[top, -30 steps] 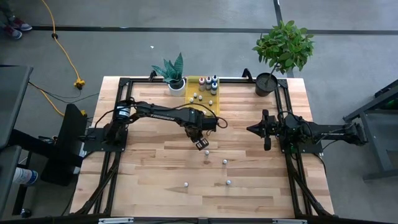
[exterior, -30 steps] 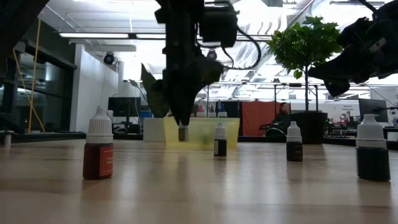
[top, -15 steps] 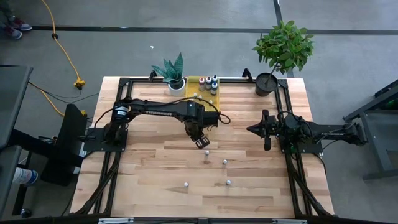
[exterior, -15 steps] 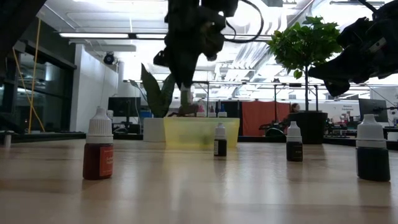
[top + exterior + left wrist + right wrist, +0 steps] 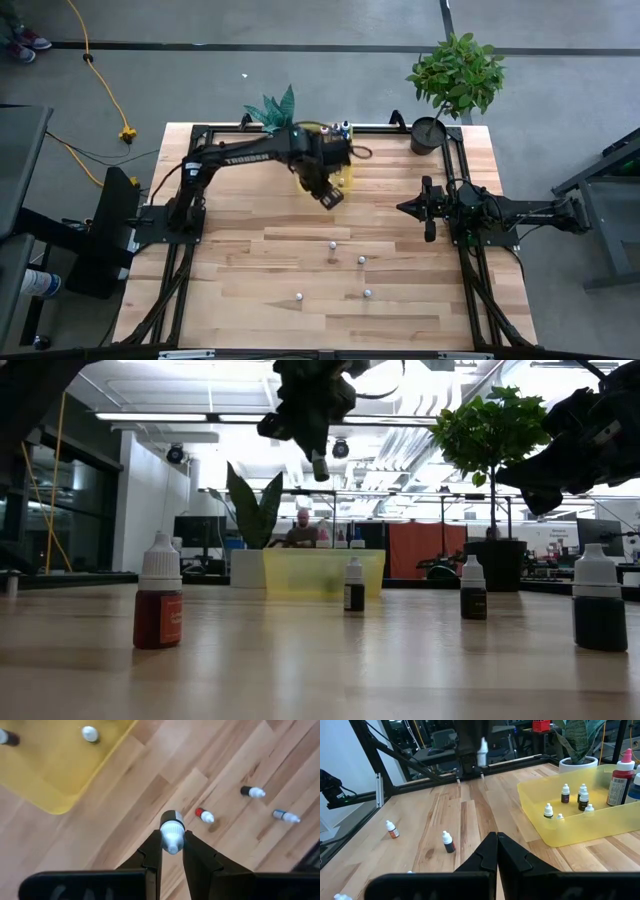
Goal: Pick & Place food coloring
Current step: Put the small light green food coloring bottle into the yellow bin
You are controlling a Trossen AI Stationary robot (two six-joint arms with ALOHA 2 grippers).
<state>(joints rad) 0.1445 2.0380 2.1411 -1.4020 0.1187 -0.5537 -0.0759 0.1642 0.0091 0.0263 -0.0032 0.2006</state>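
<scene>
My left gripper (image 5: 328, 195) hangs high over the table beside the near edge of the yellow tray (image 5: 60, 765), shut on one small food coloring bottle (image 5: 172, 826). The low view shows that bottle (image 5: 319, 465) well above the tray (image 5: 322, 572). Several more bottles stand on the wood nearer the front (image 5: 331, 243) (image 5: 361, 259) (image 5: 299, 296). Others stand in the tray (image 5: 565, 793). My right gripper (image 5: 496, 840) waits at the table's right side, shut and holding nothing. My left gripper pinches the bottle's white ribbed cap (image 5: 172, 834) between its two fingertips. The fingers come from above, pointing steeply down. The bottle's body (image 5: 319, 467) hangs below the fingers, about upright and lifted clear of table and tray.
A snake plant in a white pot (image 5: 277, 112) stands left of the tray and a leafy plant in a black pot (image 5: 430, 133) at the far right corner. Larger bottles (image 5: 620, 777) stand at the tray's far end. Black frame rails run along both table sides.
My left gripper has risen high off the table and gone toward the far edge, to the yellow tray, staying shut. The bottle has gone up with it, from just above the wood to well above the tray's rim.
</scene>
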